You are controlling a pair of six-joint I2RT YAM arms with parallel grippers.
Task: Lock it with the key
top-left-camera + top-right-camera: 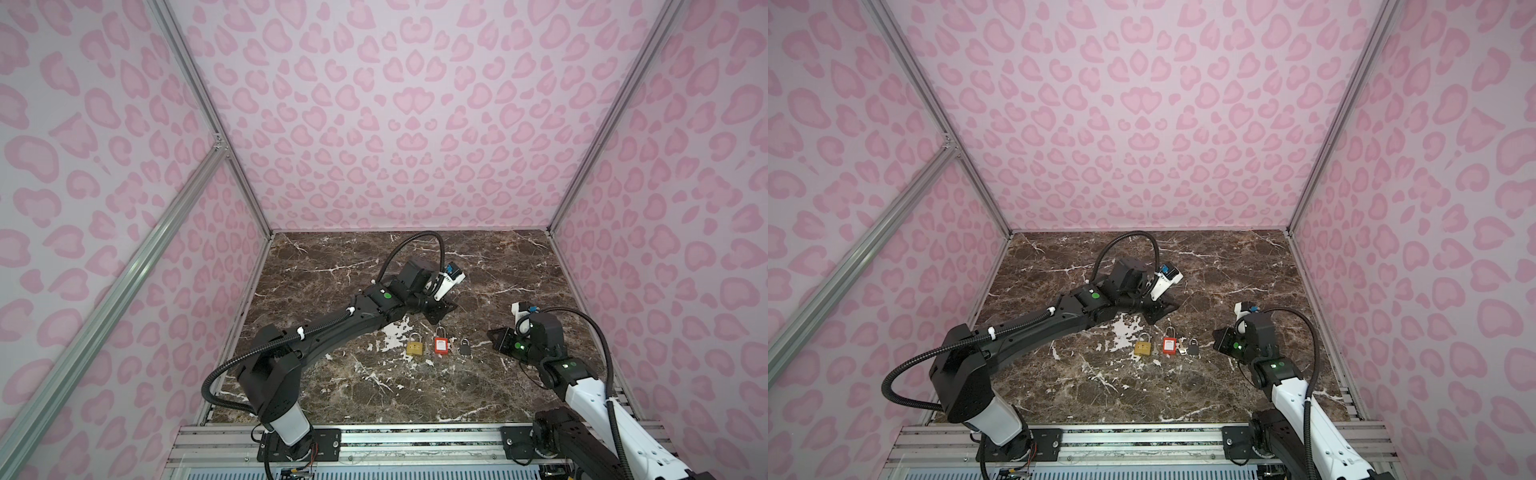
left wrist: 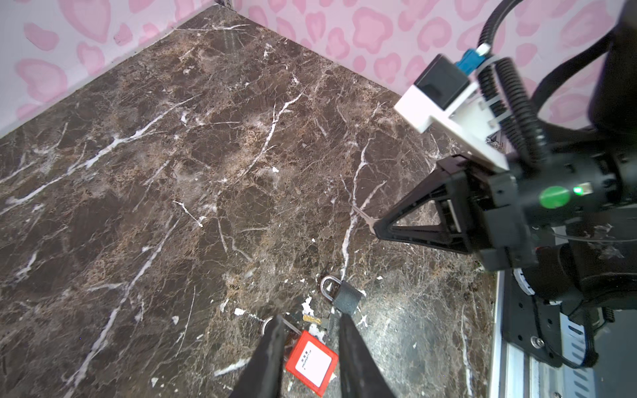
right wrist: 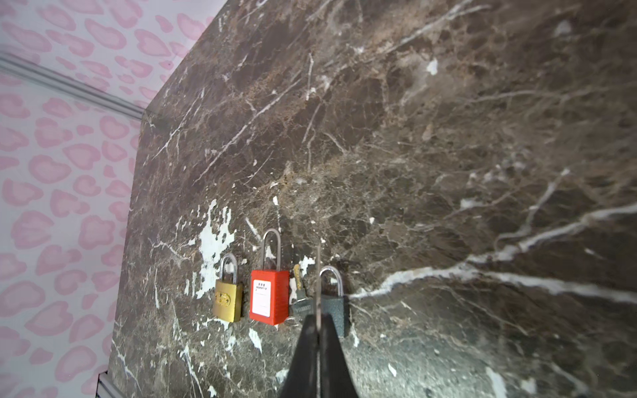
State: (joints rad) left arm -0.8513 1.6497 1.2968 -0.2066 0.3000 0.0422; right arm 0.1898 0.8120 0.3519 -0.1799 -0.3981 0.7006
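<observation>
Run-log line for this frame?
left gripper open, empty | right gripper shut | key lying between red padlock and grey padlock | another key held in right gripper

Glossy marble-look tabletop (image 3: 413,172); brass padlock (image 3: 227,300); smooth red plastic padlock (image 3: 269,297); rough matt grey padlock (image 3: 336,312); metal key (image 3: 317,275)

The left arm (image 1: 332,328) and right arm (image 1: 590,395) are black with white lower shells (image 1: 293,424) and green stickers (image 1: 387,296). A ribbed black cable (image 1: 415,236) runs to each white camera bracket (image 2: 444,120) with a blue plug (image 2: 467,58). The right gripper (image 2: 376,227) has triangular, open-framed black fingers (image 2: 412,202).
</observation>
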